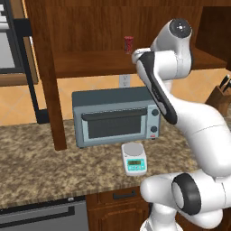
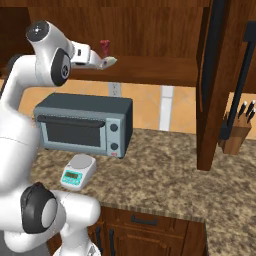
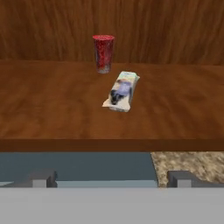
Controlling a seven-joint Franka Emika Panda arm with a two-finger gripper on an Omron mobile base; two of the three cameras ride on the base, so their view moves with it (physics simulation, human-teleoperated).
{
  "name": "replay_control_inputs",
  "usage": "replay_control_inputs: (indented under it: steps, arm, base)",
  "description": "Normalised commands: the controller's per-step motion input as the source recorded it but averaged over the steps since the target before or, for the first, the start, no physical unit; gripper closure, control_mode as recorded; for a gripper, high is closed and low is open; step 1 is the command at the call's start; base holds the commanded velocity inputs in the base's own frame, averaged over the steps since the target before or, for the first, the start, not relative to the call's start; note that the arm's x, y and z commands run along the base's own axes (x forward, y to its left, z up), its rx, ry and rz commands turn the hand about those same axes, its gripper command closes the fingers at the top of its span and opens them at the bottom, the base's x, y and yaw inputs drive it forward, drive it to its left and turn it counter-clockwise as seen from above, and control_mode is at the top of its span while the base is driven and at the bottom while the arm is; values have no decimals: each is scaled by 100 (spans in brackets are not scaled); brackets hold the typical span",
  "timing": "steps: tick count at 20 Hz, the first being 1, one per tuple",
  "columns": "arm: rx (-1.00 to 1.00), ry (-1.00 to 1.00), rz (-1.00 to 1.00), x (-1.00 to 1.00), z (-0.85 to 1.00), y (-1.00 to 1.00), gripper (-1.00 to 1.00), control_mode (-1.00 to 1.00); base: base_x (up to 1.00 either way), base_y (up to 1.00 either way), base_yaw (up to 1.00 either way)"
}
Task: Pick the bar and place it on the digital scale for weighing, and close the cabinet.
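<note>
Polished wood cabinet (image 3: 43, 105), speckled stone counter (image 1: 36, 153), glossy-wrapped bar (image 3: 122, 91).

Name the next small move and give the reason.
Probably ease the open pincer forward over the shelf edge toward the bar. The bar lies flat on the cabinet shelf ahead of the fingertips, ungrasped, with the red glass just behind it.

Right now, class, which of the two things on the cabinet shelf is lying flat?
The bar, pale-wrapped, lies flat; the red glass behind it stands upright.
</note>
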Motion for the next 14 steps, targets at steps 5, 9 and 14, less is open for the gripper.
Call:
replay_control_inputs:
  steps: [5, 9, 14]
  arm:
    - [0, 11, 0, 75, -1, 0, -100, -100]
    - [0, 5, 0, 61, -5, 0, -100, -100]
    - [0, 1, 0, 19, -6, -8, -100, -100]
  base:
    - [0, 0, 0]
    - [0, 0, 0]
    - [0, 0, 0]
